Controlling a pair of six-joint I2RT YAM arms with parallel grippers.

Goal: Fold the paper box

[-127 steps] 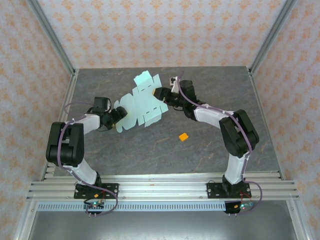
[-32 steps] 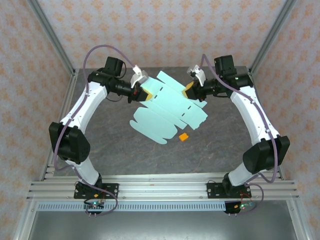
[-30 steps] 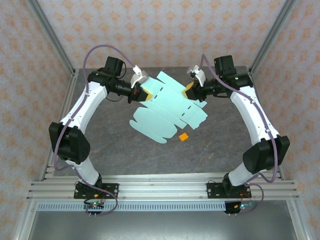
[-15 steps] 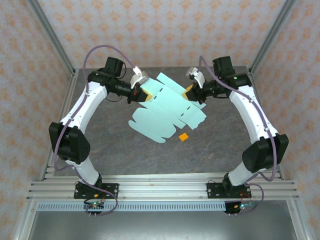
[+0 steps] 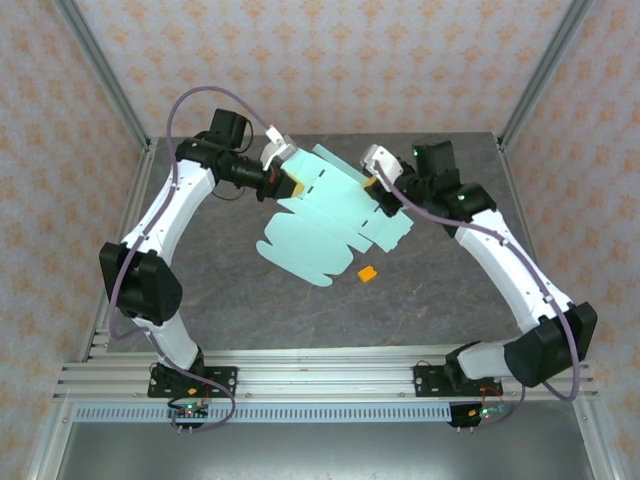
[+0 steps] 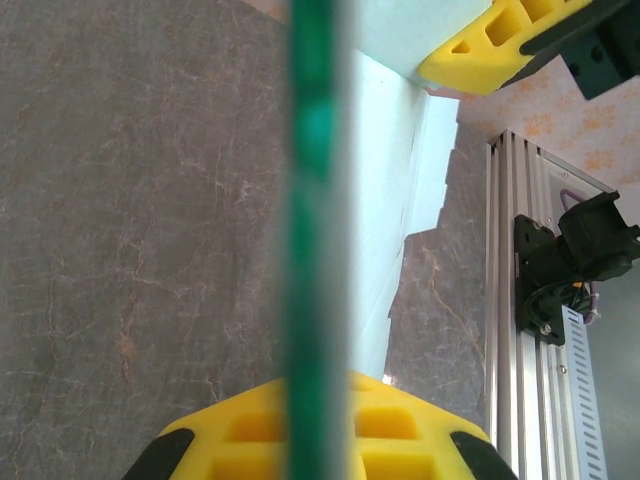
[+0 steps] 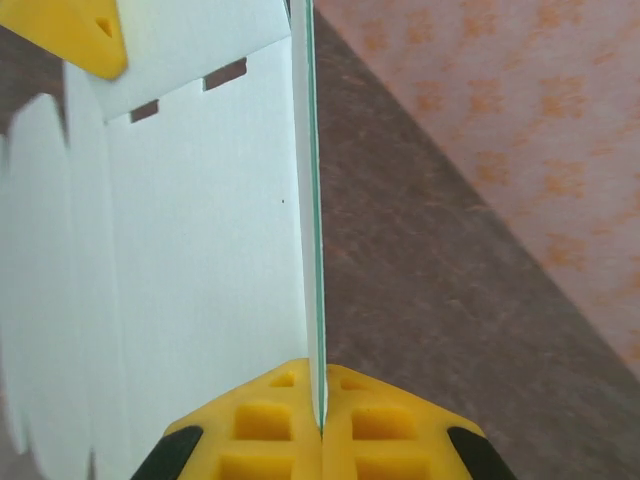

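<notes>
Left gripper, right gripper (both closed)

I see the paper box spread flat between the left gripper and the right gripper, both clamped on its edges, so it bars the table's rear middle. The orange block sits just beside its near right corner. The near strip is open to me, and the frame posts hem in the rear corners.

Overhead camera looks down from 6 o'clock toward 12; both wrist cameras sit close, sighting along the paper box edge, shared by all
</notes>
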